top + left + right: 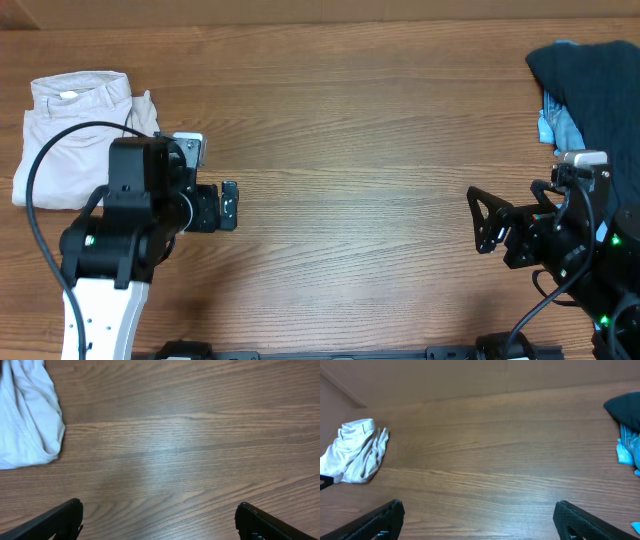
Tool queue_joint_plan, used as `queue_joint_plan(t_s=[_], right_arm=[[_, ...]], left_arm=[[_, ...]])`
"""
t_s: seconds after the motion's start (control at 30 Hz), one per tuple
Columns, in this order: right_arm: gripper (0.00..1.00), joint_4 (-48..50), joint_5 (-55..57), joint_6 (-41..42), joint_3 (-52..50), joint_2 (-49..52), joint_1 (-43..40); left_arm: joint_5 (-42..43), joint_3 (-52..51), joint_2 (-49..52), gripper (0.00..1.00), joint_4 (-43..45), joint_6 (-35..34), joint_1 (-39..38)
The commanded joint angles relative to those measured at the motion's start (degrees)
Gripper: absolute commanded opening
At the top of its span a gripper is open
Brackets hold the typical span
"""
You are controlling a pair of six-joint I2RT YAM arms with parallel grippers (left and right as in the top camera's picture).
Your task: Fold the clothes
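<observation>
Hovering well above the brown wood-grain table [350, 120], the two black robot arms face each other from opposite sides of the front edge, and neither carries anything. The left gripper [229, 205] points inward with its fingers spread wide; its wrist camera shows only bare board between them. The right gripper [478, 222] mirrors it, jaws likewise parted and nothing held. Both arms sit well apart from any cloth, a stance that reads as a neutral, ready pose rather than a reach. Beyond the left arm, toward the far left corner, lies the pair of pale beige cotton shorts [75, 140], gathered into a compact, somewhat wrinkled bundle with the waistband at its far edge and part of it hidden under the arm's wrist and cable. The bundle looks doubled over on itself, so the fold appears largely made and the shorts parked out of the working area, though how neat the layers are cannot be told from here. In the far right corner a crumpled dark navy garment [590, 85] is heaped over a light blue garment [560, 125], just behind the right arm. That pile seems kept to the side, where it would not tangle with the work.
</observation>
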Motion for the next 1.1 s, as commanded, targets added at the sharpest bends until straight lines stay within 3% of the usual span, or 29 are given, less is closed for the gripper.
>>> queue_joint_plan(t_s=[0.0, 0.17, 0.3, 0.43, 0.6, 0.73, 1.07], right_arm=[[1.00, -1.0, 0.6, -0.2, 0.0, -0.2, 0.0], [1.00, -1.8, 0.6, -0.2, 0.0, -0.5, 0.0], [1.00, -0.7, 3.1, -0.2, -5.1, -6.6, 0.0], [1.00, 9.7, 7.3, -0.2, -22.1, -19.8, 0.0], [1.00, 17.8, 5.0, 0.0, -46.2, -35.6, 0.0], [1.00, 23.2, 2.4, 0.0, -57.9, -43.9, 0.0], [1.00, 25.4, 2.2, 0.0, -67.3, -43.7, 0.0]], left_arm=[[-0.6, 0.2, 3.8, 1.00, 0.2, 0.0, -0.4], [-0.6, 0.2, 9.9, 1.00, 0.2, 0.0, -0.3], [-0.6, 0.2, 14.9, 1.00, 0.2, 0.0, -0.4], [-0.6, 0.2, 19.2, 1.00, 0.2, 0.0, -0.3], [-0.6, 0.2, 23.7, 1.00, 0.2, 0.0, -0.4], [-0.6, 0.2, 25.9, 1.00, 0.2, 0.0, -0.3], [-0.6, 0.2, 26.1, 1.00, 0.2, 0.0, -0.3]])
